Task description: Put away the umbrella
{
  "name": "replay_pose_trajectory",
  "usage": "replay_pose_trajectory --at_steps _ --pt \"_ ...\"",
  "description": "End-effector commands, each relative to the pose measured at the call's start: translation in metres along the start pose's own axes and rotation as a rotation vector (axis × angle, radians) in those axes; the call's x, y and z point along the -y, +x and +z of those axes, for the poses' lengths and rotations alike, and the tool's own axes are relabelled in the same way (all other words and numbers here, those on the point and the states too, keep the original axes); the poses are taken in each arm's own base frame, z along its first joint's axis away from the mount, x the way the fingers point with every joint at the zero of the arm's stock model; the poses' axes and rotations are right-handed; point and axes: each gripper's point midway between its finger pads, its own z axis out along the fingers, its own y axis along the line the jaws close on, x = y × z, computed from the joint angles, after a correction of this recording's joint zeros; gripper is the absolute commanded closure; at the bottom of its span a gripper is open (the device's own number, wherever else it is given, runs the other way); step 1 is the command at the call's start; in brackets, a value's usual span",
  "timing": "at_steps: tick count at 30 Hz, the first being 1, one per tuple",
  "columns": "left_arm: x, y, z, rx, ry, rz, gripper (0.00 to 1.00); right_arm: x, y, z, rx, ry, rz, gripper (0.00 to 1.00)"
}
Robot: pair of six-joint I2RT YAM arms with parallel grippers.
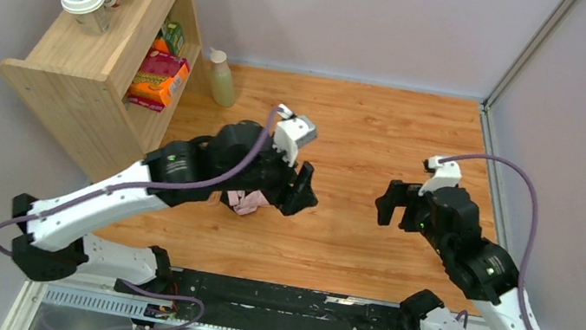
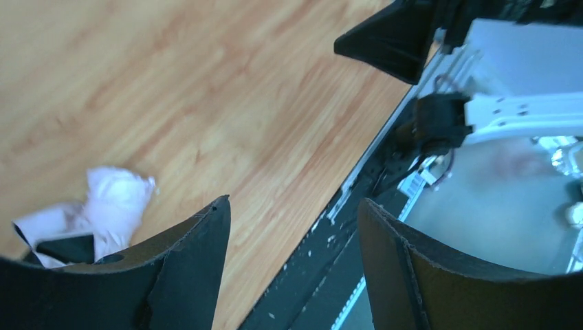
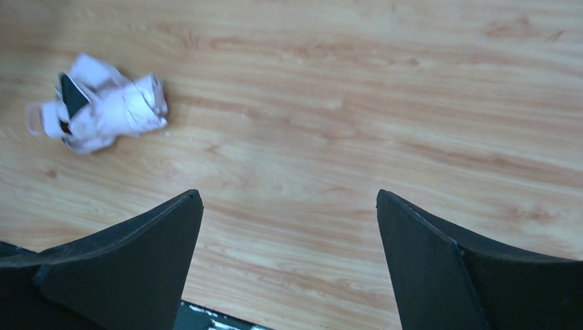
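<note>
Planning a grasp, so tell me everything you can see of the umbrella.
The umbrella is collapsed into a short, crumpled bundle of pale pink, nearly white fabric. A black part shows through the folds, and there is a small pink loop at one end. It lies flat on the wooden table, and in the top view it is half hidden beneath the left arm. The left claw and right claw are both open, and neither is closed on it.

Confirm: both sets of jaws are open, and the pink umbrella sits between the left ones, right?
Not quite. Both are open, but the left gripper is empty; the left wrist view shows the umbrella lying on the table beside it.
</note>
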Motion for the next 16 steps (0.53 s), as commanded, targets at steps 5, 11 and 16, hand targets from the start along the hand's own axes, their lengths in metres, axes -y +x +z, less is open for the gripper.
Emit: replay_pose_trajectory --at_steps 5,11,16 --pt "0.020 -0.114 -0.162 0.634 0.103 0.196 0.26 0.016 -0.121 -0.127 0.537 -0.010 0.000 0.00" --pt "0.015 -0.141 -0.237 0.812 0.051 0.287 0.26 0.019 -0.175 -0.246 0.919 -0.105 -0.033 0.00" --pt "0.009 -0.147 -0.261 0.868 0.015 0.296 0.26 0.028 -0.187 -0.275 0.973 -0.071 -0.041 0.00"
